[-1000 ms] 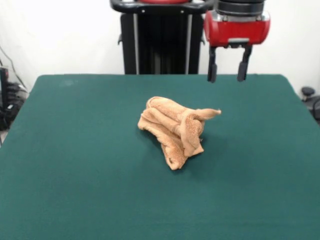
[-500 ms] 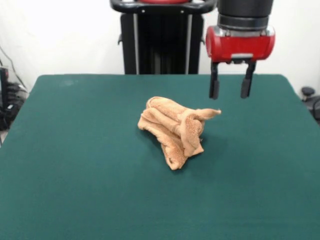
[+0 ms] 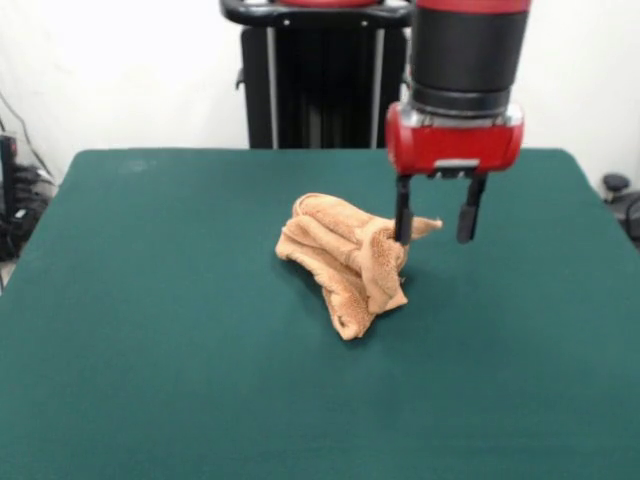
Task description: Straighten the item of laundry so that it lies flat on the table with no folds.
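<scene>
The item of laundry (image 3: 345, 260) is a light-orange terry towel, crumpled into a lumpy heap near the middle of the green table (image 3: 150, 330). One pointed corner of it sticks out to the right. My gripper (image 3: 435, 240) hangs open just at that corner: one finger stands against the heap's right side, and the corner tip lies between the two fingers. Nothing is gripped.
Bare green cloth surrounds the heap on all sides. The table's far edge runs just behind the gripper, and its right edge lies beyond it.
The gripper has come down and slightly left, from above the table's far edge to the towel's protruding corner. It stayed open. The towel has not moved.
</scene>
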Robot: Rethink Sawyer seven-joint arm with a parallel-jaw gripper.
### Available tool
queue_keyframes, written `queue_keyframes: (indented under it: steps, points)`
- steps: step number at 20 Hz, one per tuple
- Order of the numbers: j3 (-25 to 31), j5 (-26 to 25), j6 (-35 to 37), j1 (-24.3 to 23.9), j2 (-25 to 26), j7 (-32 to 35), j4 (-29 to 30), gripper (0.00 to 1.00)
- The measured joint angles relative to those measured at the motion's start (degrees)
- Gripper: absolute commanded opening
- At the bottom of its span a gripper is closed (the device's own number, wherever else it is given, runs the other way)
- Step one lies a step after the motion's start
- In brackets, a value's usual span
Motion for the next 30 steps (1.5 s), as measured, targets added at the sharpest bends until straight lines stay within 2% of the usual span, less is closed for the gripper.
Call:
queue_keyframes:
  steps: [8, 19, 23, 30]
  points:
    - [-0.1, -0.2, 1.5, -2.8, 2.9, 0.0, -4.2, 1.00]
    - [0.0, -3.0, 1.5, -6.7, 9.0, 0.0, -10.3, 1.00]
    - [0.0, -4.5, 1.5, -8.1, 11.2, 0.0, -11.0, 1.00]
    - [0.0, -6.2, 1.5, -7.9, 11.9, 0.0, -10.5, 1.00]
